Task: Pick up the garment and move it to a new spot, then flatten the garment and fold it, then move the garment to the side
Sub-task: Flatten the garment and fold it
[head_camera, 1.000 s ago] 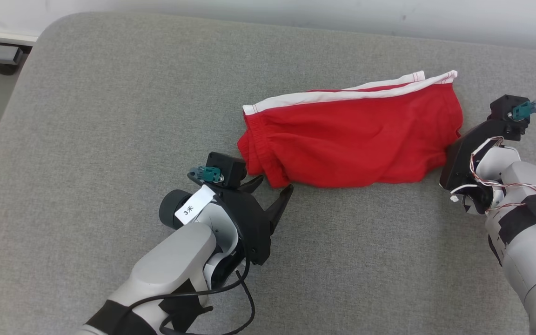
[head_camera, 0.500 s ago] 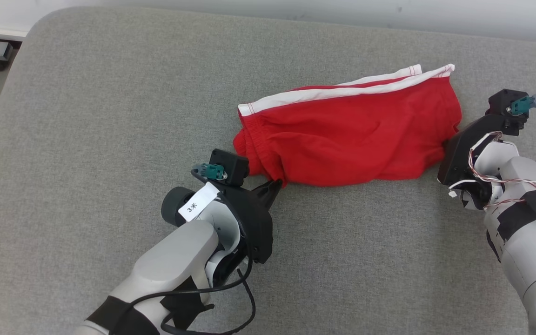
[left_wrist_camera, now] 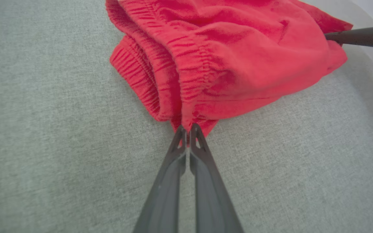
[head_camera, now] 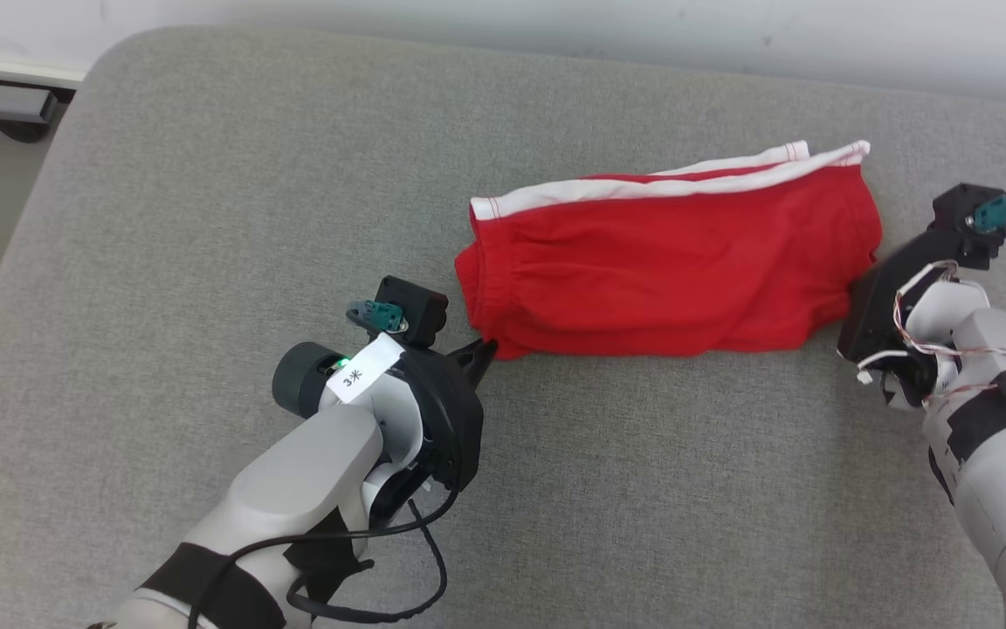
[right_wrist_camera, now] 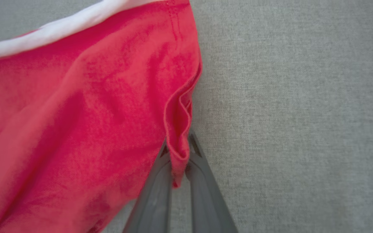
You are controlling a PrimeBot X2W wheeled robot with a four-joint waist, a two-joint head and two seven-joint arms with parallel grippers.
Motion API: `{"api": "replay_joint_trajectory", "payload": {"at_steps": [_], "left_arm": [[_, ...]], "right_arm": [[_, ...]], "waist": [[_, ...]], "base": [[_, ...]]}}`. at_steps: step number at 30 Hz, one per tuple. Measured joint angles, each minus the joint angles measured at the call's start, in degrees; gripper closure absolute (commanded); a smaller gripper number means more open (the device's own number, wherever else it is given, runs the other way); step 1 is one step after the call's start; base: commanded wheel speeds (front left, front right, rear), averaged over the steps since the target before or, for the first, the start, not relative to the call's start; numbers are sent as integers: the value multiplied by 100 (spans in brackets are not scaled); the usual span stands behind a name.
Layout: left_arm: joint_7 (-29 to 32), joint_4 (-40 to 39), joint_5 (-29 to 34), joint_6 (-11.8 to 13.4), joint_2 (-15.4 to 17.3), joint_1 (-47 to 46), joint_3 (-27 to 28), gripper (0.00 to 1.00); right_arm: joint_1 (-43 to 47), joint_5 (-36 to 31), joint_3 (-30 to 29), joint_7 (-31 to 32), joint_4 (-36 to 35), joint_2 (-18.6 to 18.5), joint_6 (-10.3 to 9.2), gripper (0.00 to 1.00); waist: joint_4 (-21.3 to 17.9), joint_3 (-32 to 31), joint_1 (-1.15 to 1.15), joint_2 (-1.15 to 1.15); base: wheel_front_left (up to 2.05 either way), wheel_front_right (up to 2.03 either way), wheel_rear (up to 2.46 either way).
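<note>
Garment (head_camera: 669, 262) in red lies across the grey cushion (head_camera: 206, 218) while my left gripper (left_wrist_camera: 188, 130) pinches its waistband corner and my right gripper (right_wrist_camera: 178, 153) clamps its opposite hem.

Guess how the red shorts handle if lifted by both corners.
Probably floppy: the red shorts lie in soft wrinkles, so the middle would likely sag between left gripper and right gripper. Likely light: thin cloth. Both pinches catch little fabric and might slip.
</note>
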Motion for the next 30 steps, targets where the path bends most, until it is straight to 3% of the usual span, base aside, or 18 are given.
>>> {"api": "replay_joint_trajectory", "payload": {"at_steps": [9, 17, 25, 30], "left_arm": [[13, 15, 7, -156, 200, 180, -231, 100], [-31, -121, -4, -163, 414, 541, -463, 100], [-46, -861, -96, -163, 725, 1089, -739, 100], [-46, -1455, -165, -162, 1114, 1524, -798, 100]], "right_arm": [[471, 110, -32, -131, 10, -82, 323, 100], [1041, 212, -33, -328, -32, -21, 477, 100], [2030, 419, -110, -766, -345, 136, 554, 100], [2796, 495, -46, -1066, -753, 298, 561, 100]], "waist": [[51, -333, 0, 0], [33, -710, -1, 0], [-2, -1231, -1, -1], [-78, -1608, -2, -1]], "base": [[0, 0, 0], [0, 0, 0], [0, 0, 0], [0, 0, 0]]}}
